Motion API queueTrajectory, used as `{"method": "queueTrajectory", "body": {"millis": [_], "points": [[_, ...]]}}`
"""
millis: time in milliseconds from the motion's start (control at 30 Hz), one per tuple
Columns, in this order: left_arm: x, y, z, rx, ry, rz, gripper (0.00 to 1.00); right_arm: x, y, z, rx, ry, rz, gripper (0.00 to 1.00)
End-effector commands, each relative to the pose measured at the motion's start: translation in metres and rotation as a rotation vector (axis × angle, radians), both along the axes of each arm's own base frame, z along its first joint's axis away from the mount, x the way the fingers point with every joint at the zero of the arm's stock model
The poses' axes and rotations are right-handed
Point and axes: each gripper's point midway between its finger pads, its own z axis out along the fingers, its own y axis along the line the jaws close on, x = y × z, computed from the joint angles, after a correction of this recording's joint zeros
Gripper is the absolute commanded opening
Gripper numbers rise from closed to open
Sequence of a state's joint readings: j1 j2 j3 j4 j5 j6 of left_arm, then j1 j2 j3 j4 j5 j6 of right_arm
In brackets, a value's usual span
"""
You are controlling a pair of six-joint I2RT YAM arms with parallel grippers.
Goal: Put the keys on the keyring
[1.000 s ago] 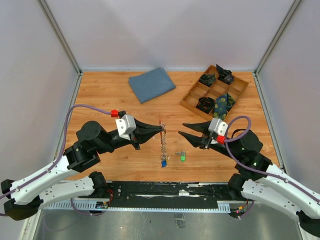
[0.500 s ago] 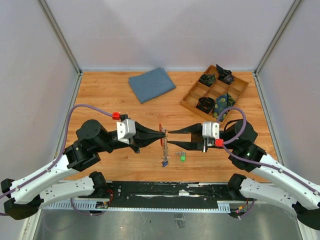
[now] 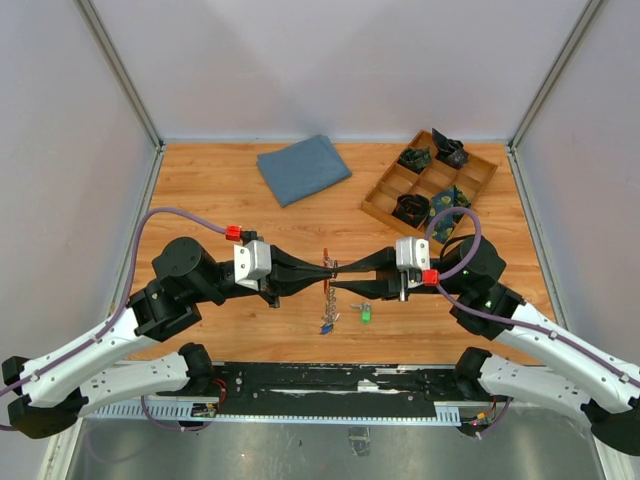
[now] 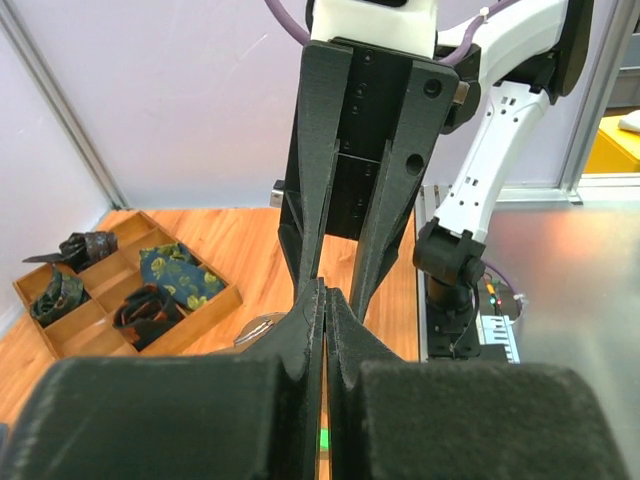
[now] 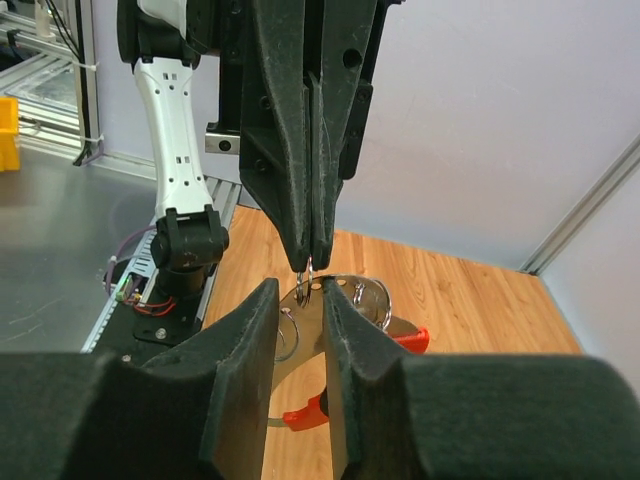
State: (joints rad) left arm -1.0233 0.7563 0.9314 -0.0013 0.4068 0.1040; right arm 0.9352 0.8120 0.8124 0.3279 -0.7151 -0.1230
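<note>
Your right gripper (image 5: 300,292) has its jaws narrowly parted, meeting the left gripper (image 5: 308,258) tip to tip. That one is clamped shut, seemingly on the thin silver curved keyring (image 5: 405,338). The small silver-grey metal keys (image 3: 328,310) hang below it, long axis vertical, just under your right tips, above the wooden tabletop (image 3: 220,200).

- Left gripper (image 3: 322,268): centre of frame, fingers pinched together on the silver keyring (image 3: 325,261).
- Keys (image 3: 327,305): string trailing toward the bottom edge, blue end lowest.
- Right gripper (image 3: 337,276): tip to tip with the left, fingers apart.
- Green item (image 3: 366,314): just right of the keys.
- Blue cloth (image 3: 303,168): upper centre.
- Wooden tray (image 3: 380,203): upper right.
</note>
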Motion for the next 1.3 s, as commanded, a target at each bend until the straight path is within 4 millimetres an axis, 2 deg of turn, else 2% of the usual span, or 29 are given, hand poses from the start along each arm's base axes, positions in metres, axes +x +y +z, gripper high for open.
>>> {"method": "queueTrajectory", "body": {"millis": [0, 433, 567, 667, 733, 1100, 1267], "points": [[-0.004, 0.004, 0.027, -0.060, -0.053, -0.011, 0.01, -0.013, -0.003, 0.032, 0.078, -0.026, 0.052, 0.23], [-0.003, 0.005, 0.029, -0.064, -0.056, -0.002, 0.00, -0.006, -0.002, 0.025, 0.048, 0.016, 0.022, 0.00], [-0.003, 0.007, 0.031, -0.069, -0.055, 0.001, 0.01, -0.002, 0.000, 0.022, 0.009, 0.028, 0.002, 0.02], [-0.004, 0.008, 0.032, -0.073, -0.055, 0.001, 0.00, -0.003, -0.001, 0.021, 0.016, 0.017, 0.008, 0.22], [-0.004, 0.008, 0.032, -0.074, -0.055, 0.002, 0.01, -0.005, -0.002, 0.022, 0.022, 0.010, 0.014, 0.26], [-0.004, 0.007, 0.032, -0.067, -0.057, -0.001, 0.01, -0.012, -0.008, 0.032, 0.046, -0.023, 0.027, 0.25], [-0.004, 0.006, 0.032, -0.065, -0.057, -0.006, 0.00, -0.012, -0.008, 0.029, 0.030, -0.020, 0.028, 0.23]]}}
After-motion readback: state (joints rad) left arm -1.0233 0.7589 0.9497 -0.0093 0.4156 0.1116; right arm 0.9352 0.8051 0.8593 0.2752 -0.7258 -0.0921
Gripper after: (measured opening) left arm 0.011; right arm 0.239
